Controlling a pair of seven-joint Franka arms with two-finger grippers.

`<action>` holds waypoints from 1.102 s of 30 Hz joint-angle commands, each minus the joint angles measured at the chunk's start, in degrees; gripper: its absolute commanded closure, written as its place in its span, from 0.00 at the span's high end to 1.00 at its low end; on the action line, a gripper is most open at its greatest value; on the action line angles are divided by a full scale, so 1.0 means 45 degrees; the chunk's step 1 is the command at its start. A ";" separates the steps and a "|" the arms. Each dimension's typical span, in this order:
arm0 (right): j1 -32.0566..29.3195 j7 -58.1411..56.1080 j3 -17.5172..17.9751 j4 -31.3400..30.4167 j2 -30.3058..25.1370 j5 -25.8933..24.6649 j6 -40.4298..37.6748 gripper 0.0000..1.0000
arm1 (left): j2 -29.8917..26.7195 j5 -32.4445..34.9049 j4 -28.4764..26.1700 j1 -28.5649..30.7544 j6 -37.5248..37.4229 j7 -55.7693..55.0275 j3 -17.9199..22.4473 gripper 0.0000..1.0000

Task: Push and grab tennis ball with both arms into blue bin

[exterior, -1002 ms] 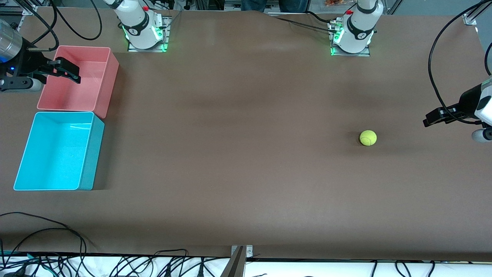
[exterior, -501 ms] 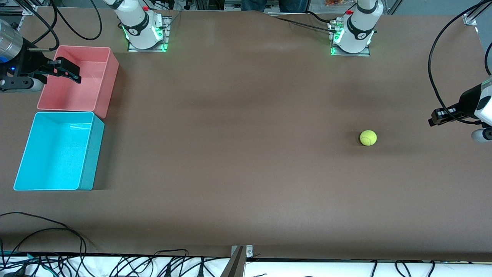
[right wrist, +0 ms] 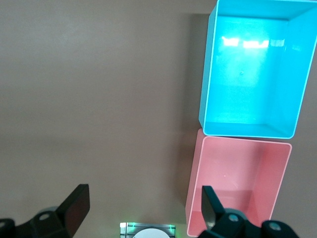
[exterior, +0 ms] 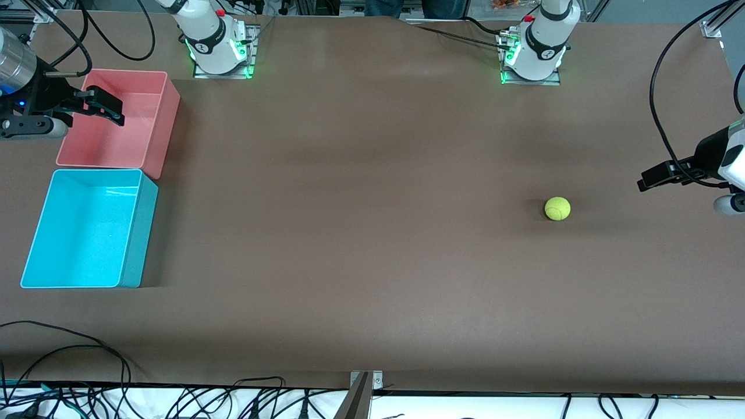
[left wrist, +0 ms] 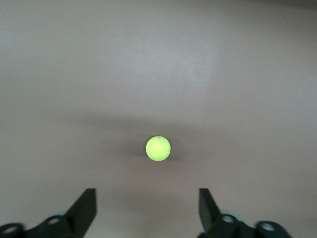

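The ball lies on open table toward the left arm's end, well apart from every edge and from the blue bin at the right arm's end. The pink bin touches the blue bin at its 12 o'clock. The left gripper hovers at the ball's 2 o'clock, fingers wide apart, empty. The right gripper waits over the pink bin, fingers spread, empty.

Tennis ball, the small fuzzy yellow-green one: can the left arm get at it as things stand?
Probably yes. The small fuzzy yellow-green tennis ball lies alone on bare brown table, and the open left gripper hangs nearby toward the left arm's end, nothing between them.
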 commanded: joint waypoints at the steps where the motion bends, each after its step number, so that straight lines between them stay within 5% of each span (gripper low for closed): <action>1: 0.0086 0.0040 -0.0080 0.0184 -0.0080 0.0171 -0.0205 1.00 | -0.0092 -0.0139 0.0000 -0.0006 -0.0149 0.0203 0.0014 1.00; 7: 0.0086 0.0040 -0.0080 0.0184 -0.0080 0.0171 -0.0225 1.00 | -0.0073 -0.0139 -0.0001 -0.0006 -0.0150 0.0105 0.0014 0.97; 12: 0.0086 0.0040 -0.0060 0.0184 -0.0100 0.0171 -0.0225 1.00 | -0.0072 -0.0139 0.0019 -0.0006 -0.0130 0.0066 0.0014 0.20; 15: 0.0086 0.0060 -0.0021 0.0184 -0.0100 0.0171 -0.0225 1.00 | -0.0072 -0.0139 0.0019 -0.0006 -0.0130 0.0047 0.0014 0.00; 33: 0.0086 0.0060 -0.0021 0.0184 -0.0119 0.0190 -0.0245 1.00 | -0.0092 -0.0139 -0.0078 -0.0124 -0.0267 -0.3972 -0.0025 0.00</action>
